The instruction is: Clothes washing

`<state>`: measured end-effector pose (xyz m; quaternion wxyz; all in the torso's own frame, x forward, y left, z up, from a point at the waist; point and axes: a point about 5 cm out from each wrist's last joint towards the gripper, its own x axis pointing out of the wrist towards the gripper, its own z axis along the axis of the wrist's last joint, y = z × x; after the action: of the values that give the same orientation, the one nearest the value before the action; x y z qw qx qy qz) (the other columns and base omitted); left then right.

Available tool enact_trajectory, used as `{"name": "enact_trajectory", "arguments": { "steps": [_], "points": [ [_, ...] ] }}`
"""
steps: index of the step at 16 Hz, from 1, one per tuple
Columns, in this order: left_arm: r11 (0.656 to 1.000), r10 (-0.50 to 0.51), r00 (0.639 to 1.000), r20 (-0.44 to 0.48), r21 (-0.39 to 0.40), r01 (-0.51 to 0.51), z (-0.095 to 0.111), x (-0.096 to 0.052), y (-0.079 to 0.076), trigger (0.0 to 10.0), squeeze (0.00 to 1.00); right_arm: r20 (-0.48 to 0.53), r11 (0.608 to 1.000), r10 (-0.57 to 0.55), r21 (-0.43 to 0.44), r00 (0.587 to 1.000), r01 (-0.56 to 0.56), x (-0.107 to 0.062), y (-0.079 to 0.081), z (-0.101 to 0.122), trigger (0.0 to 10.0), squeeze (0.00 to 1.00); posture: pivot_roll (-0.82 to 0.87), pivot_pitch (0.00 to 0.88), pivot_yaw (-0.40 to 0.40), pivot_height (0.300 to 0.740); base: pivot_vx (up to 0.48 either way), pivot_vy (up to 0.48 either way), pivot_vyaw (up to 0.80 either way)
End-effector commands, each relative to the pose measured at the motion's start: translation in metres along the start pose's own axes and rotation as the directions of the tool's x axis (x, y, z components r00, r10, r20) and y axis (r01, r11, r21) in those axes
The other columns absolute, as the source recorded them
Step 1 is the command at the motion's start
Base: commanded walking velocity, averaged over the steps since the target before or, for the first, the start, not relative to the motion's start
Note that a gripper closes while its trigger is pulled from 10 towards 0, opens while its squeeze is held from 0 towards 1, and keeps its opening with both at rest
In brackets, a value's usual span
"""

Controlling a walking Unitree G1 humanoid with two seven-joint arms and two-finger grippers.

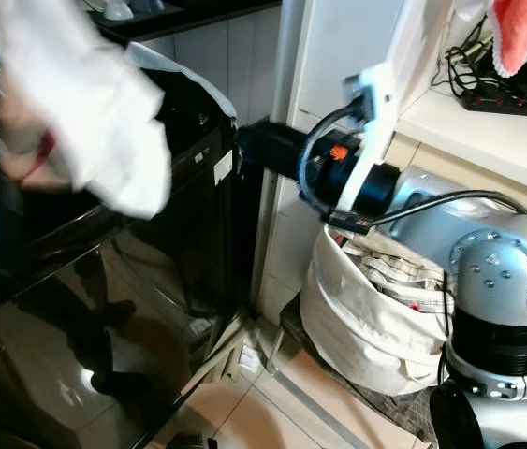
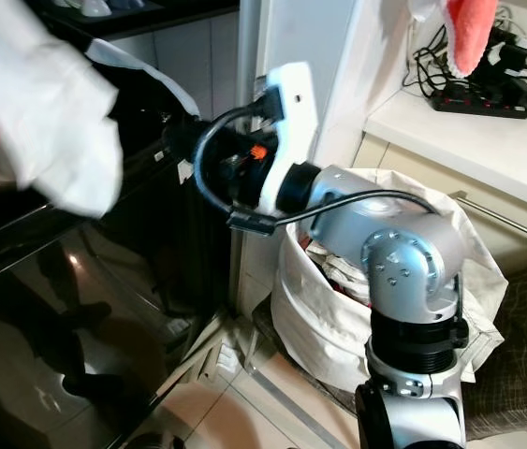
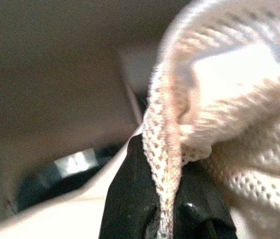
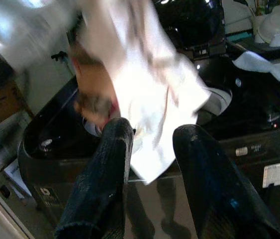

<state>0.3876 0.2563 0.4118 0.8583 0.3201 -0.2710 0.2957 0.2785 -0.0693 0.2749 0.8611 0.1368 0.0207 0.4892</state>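
Note:
A white garment, blurred, hangs over the open top of the black washing machine at the left. In the left wrist view my left gripper is shut on a fold of this white mesh cloth, which runs down between the two black fingers. My right arm reaches across toward the washer's near corner. In the right wrist view my right gripper is open with nothing between its fingers, pointing at the garment above the washer's tub.
A cream laundry bag full of clothes stands on a cloth-covered stand right of the washer. Behind it is a white counter with a black power strip and cables. A pink cloth hangs above.

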Motion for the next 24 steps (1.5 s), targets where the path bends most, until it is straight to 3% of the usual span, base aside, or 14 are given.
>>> {"name": "enact_trajectory", "arguments": {
  "steps": [1,2,5,6,7,11,19,24],
  "points": [
    [0.989,-0.130,0.978,-0.164,0.053,0.140,-0.036,-0.021,-0.029,7.1,0.00,-0.003,1.000,-0.015,-0.026,1.000,0.015,-0.001,0.001,-0.001,10.0,0.00,-0.02,0.000,-0.043,0.740,0.000,0.000,0.00],
    [0.982,-0.168,0.961,-0.220,0.052,0.184,-0.049,-0.031,-0.040,10.0,0.00,-0.011,0.999,-0.015,-0.030,1.000,0.014,-0.001,0.001,-0.003,10.0,0.00,-0.02,0.000,-0.043,0.740,0.000,0.000,0.00],
    [0.949,-0.313,0.862,-0.398,-0.086,0.304,-0.083,-0.066,-0.071,10.0,0.00,-0.049,0.999,-0.002,-0.050,0.999,0.000,-0.002,0.006,-0.011,10.0,0.00,-0.02,0.000,-0.042,0.740,0.000,0.000,0.00],
    [0.910,-0.413,0.767,-0.491,-0.186,0.371,-0.099,-0.083,-0.083,10.0,0.00,-0.077,0.998,0.014,-0.057,0.997,-0.018,-0.002,0.009,-0.015,10.0,0.00,-0.03,0.000,-0.041,0.740,0.000,0.000,0.00],
    [0.891,-0.454,0.721,-0.523,-0.239,0.387,-0.104,-0.088,-0.085,10.0,1.00,-0.091,0.998,0.024,-0.060,0.996,-0.030,-0.002,0.011,-0.017,10.0,0.00,-0.02,0.000,-0.045,0.740,0.000,0.000,0.00],
    [0.868,-0.495,0.661,-0.564,-0.288,0.405,-0.108,-0.088,-0.082,10.0,1.00,-0.132,0.997,0.057,-0.047,0.990,-0.064,-0.003,0.013,-0.022,10.0,0.00,-0.01,0.000,-0.051,0.740,0.000,0.000,0.00],
    [0.864,-0.501,0.655,-0.565,-0.293,0.409,-0.106,-0.087,-0.082,10.0,1.00,-0.138,0.998,0.035,-0.050,0.990,-0.043,-0.004,0.009,-0.023,10.0,0.00,-0.01,0.000,-0.049,0.740,0.000,0.000,0.00],
    [0.855,-0.513,0.632,-0.581,-0.282,0.435,-0.112,-0.094,-0.085,10.0,1.00,-0.144,0.998,0.013,-0.053,0.989,-0.021,-0.004,0.006,-0.023,10.0,0.00,-0.01,0.000,-0.051,0.740,0.000,0.000,0.00]
  ]
}}
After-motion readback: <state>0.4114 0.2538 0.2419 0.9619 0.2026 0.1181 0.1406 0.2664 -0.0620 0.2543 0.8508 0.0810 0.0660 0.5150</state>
